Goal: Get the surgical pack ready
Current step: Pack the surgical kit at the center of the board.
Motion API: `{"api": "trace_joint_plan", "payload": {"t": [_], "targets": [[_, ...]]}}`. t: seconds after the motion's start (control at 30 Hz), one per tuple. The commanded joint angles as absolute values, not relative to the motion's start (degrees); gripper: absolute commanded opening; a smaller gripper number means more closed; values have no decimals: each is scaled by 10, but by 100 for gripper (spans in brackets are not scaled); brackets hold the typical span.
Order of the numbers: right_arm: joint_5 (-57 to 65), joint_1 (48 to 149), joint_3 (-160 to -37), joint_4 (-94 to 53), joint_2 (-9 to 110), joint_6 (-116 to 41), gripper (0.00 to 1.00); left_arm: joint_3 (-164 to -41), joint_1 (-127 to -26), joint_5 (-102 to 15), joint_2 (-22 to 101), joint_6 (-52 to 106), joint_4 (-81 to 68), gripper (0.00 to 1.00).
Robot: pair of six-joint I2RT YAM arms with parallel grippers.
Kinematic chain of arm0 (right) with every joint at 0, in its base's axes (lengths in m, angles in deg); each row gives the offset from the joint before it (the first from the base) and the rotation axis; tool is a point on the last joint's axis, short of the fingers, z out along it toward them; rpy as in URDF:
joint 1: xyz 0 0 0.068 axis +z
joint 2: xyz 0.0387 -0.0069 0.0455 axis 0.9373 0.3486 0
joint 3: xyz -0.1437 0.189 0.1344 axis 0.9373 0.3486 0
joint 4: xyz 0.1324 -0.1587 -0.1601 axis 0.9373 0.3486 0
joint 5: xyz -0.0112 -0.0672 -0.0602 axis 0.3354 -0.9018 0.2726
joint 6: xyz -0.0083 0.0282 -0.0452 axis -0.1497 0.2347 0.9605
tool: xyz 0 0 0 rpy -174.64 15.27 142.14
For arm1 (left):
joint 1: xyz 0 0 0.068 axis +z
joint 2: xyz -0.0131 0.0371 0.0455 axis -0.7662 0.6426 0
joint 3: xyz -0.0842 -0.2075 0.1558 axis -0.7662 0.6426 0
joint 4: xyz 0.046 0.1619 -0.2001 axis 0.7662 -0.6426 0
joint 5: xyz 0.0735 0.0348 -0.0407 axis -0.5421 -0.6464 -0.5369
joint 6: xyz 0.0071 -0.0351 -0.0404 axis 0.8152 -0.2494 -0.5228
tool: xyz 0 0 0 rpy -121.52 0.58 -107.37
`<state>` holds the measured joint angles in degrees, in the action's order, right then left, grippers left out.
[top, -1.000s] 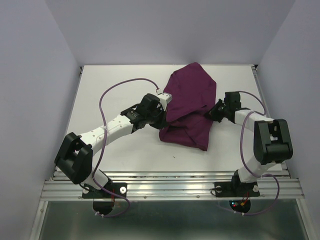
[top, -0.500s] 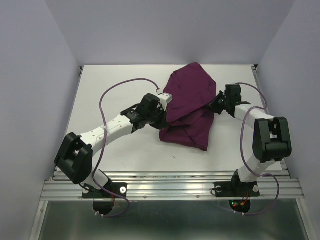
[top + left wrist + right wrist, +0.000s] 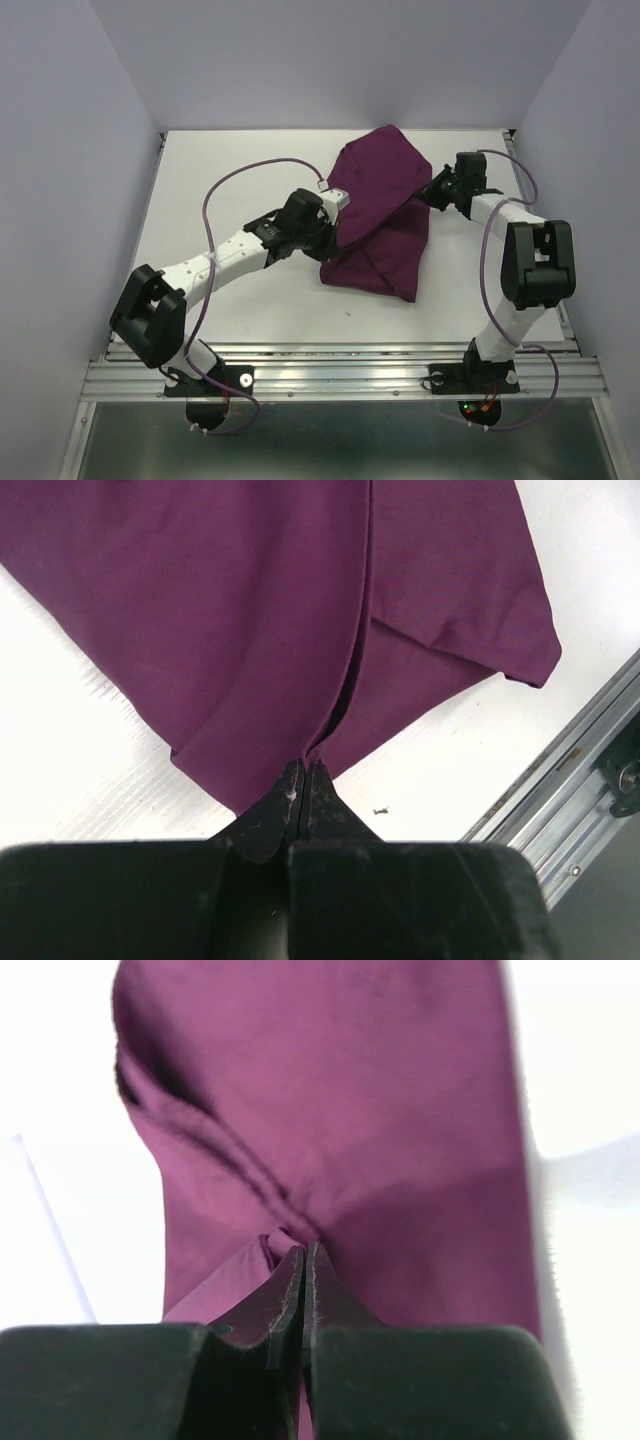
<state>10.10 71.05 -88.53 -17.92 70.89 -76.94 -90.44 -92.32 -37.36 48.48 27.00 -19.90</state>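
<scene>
Cloth (image 3: pixel 385 215), plum-purple and folded over, lies on the white counter (image 3: pixel 230 170) between the left end effector (image 3: pixel 328 222) and right end effector (image 3: pixel 437 193). Left wrist: jaws clenched on the cloth's edge. Right wrist: jaws clenched on a bunched fold.

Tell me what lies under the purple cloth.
Around the purple cloth only the white table shows. The cloth is folded and bunched, pinched at opposite sides by the left gripper and right gripper, so whatever it covers is hidden.
</scene>
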Motion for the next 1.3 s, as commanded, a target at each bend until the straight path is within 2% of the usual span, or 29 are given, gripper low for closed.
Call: {"api": "trace_joint_plan", "payload": {"t": [0.0, 0.2, 0.6, 0.9, 0.93, 0.97, 1.0, 1.03, 1.1, 1.13, 1.27], "targets": [[99, 700, -908, -224, 737, -778, 1, -894, -933, -337, 481, 279, -168, 0], [104, 694, -904, -239, 751, -785, 0, -900, -945, -326, 501, 287, -173, 0], [109, 689, -835, -288, 672, -796, 1, -899, -966, -305, 530, 311, -194, 0], [120, 678, -772, -305, 665, -797, 1, -889, -970, -294, 532, 321, -196, 0], [125, 678, -768, -309, 665, -804, 22, -889, -970, -295, 533, 322, -196, 0], [131, 673, -763, -316, 664, -809, 30, -889, -971, -295, 533, 322, -196, 0], [142, 673, -758, -330, 663, -815, 49, -890, -971, -295, 536, 323, -196, 0], [147, 673, -747, -338, 661, -828, 56, -891, -972, -295, 537, 322, -196, 0], [155, 668, -739, -351, 655, -838, 66, -893, -972, -295, 540, 321, -197, 0], [158, 668, -735, -353, 654, -845, 69, -893, -973, -294, 543, 321, -196, 0], [177, 668, -734, -359, 660, -850, 70, -897, -976, -295, 545, 320, -195, 0]]}}
